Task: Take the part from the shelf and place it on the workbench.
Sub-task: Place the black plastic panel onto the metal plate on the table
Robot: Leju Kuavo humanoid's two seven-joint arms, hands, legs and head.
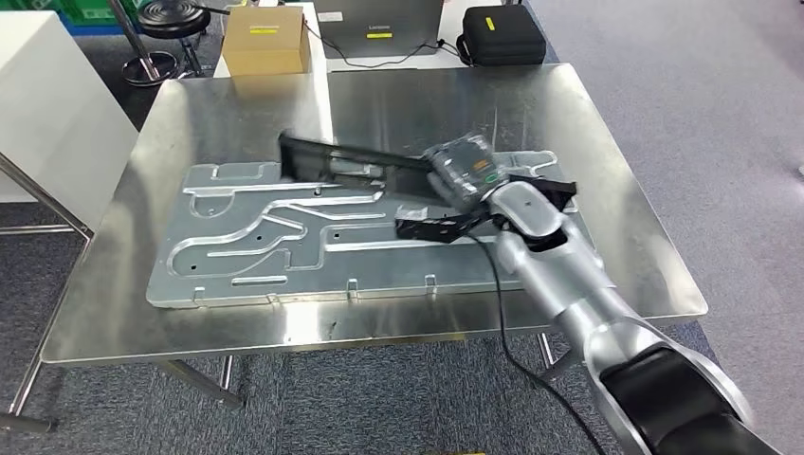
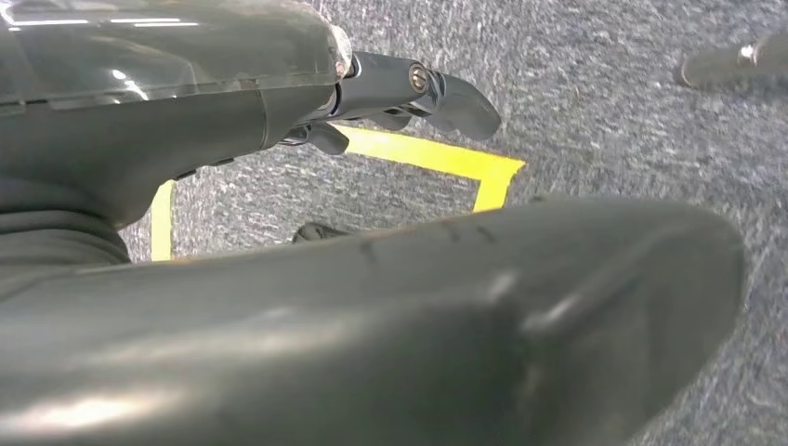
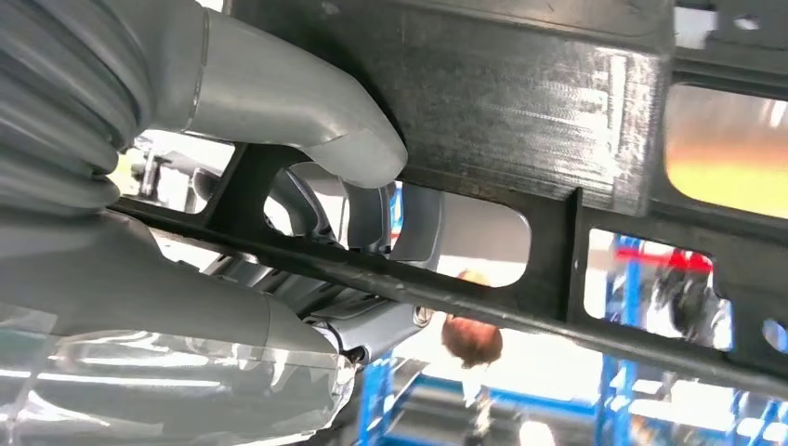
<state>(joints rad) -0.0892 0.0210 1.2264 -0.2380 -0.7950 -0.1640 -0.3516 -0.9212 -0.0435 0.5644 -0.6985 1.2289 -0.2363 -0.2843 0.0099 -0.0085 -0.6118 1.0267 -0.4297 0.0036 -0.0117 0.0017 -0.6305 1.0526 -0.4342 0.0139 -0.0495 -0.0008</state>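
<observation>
Black plastic frame part (image 1: 353, 163), long and openworked with rectangular cut-outs, is what it's all about, and it sits above the shiny steel workbench (image 1: 114, 284), its far end slanting out over the big embossed silver sheet-metal panel (image 1: 246, 242) that lies flat on the bench. Starting at the left: the left hand (image 2: 409, 93) hangs down by the grey carpet, beside a yellow floor-tape line (image 2: 437, 160); its dark fingers stick out with nothing between them, so it's free and idle. Moving across to the middle, the part's left tip looks raised, well above the panel. On to the right: the right hand (image 1: 465, 175) is clamped on the part, and the wrist view confirms it, thick grey thumb (image 3: 307, 111) pressed over the black rail with fingers curled through a cut-out.

By my reading, the placing is close but not done. The risks? Fingers threaded through that opening could snag on release and drag the part along. And a long piece let go while tilted may pivot on its low end, slide across the slick panel, or clatter against its raised ribs.
</observation>
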